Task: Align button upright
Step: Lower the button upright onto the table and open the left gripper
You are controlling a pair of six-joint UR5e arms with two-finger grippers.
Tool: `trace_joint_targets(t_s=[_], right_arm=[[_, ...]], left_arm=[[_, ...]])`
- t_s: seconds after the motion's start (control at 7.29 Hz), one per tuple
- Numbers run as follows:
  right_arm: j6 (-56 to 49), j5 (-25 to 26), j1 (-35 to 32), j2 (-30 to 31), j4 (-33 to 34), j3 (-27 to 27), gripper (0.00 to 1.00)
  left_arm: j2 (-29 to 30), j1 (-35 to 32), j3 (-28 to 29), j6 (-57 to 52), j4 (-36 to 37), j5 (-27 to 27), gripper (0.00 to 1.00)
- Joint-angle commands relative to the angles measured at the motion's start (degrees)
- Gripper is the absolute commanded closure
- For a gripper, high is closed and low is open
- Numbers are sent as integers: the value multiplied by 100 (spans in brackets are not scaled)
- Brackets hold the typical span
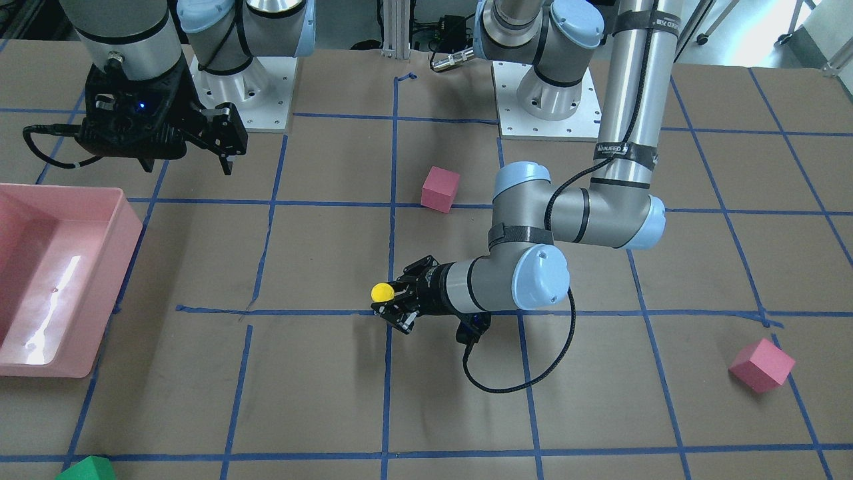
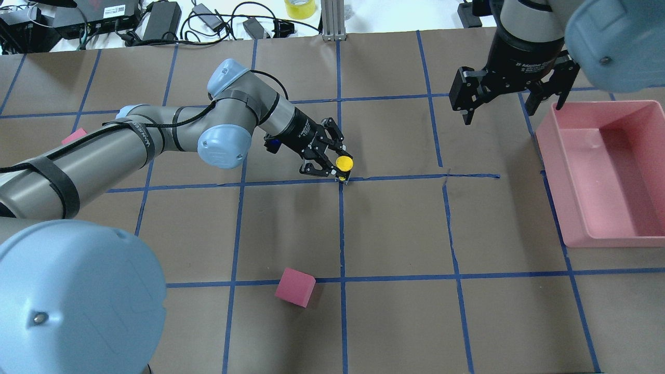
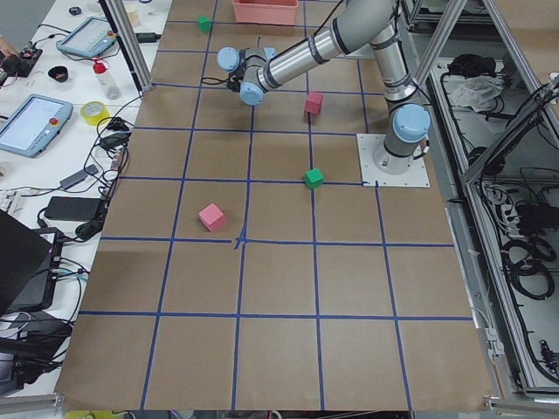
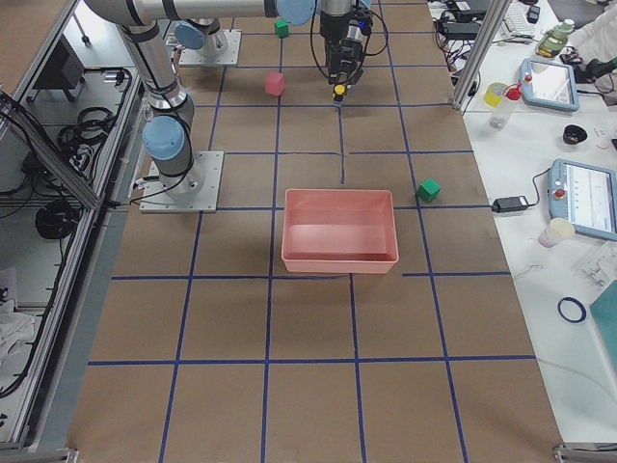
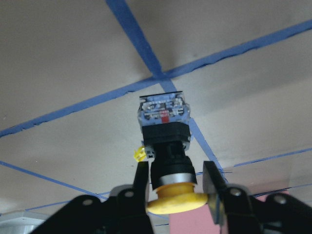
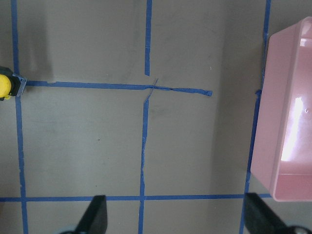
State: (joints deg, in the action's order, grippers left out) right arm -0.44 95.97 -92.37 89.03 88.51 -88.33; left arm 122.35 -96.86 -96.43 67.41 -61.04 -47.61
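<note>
The button (image 2: 344, 163) has a yellow cap, black body and whitish base. It sits at a blue tape crossing in the table's middle, cap up and base toward the paper; I cannot tell whether the base touches. My left gripper (image 2: 337, 165) reaches in low from the side and is shut on the black body just under the cap. The left wrist view shows the button (image 5: 165, 141) between both fingers (image 5: 141, 181). It also shows in the front view (image 1: 382, 292). My right gripper (image 2: 511, 101) is open and empty, high above the table beside the pink bin.
A pink bin (image 2: 553, 176) stands on the robot's right side. One pink cube (image 2: 295, 287) lies near the robot's base, another (image 1: 762, 365) on the left arm's side toward the operators. A green cube (image 1: 86, 469) sits near the pink bin.
</note>
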Motion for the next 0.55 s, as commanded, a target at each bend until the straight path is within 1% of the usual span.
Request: trace_joint_targets(t_s=[0.0, 0.14, 0.41], right_arm=[[1, 0, 0, 0, 0, 0, 0], [1, 0, 0, 0, 0, 0, 0], [-8, 0, 0, 0, 0, 0, 0]], left_arm=[[26, 53, -51, -96, 40, -11, 81], [9, 45, -95, -79, 31, 6, 1], [-88, 45, -87, -140, 31, 6, 0]])
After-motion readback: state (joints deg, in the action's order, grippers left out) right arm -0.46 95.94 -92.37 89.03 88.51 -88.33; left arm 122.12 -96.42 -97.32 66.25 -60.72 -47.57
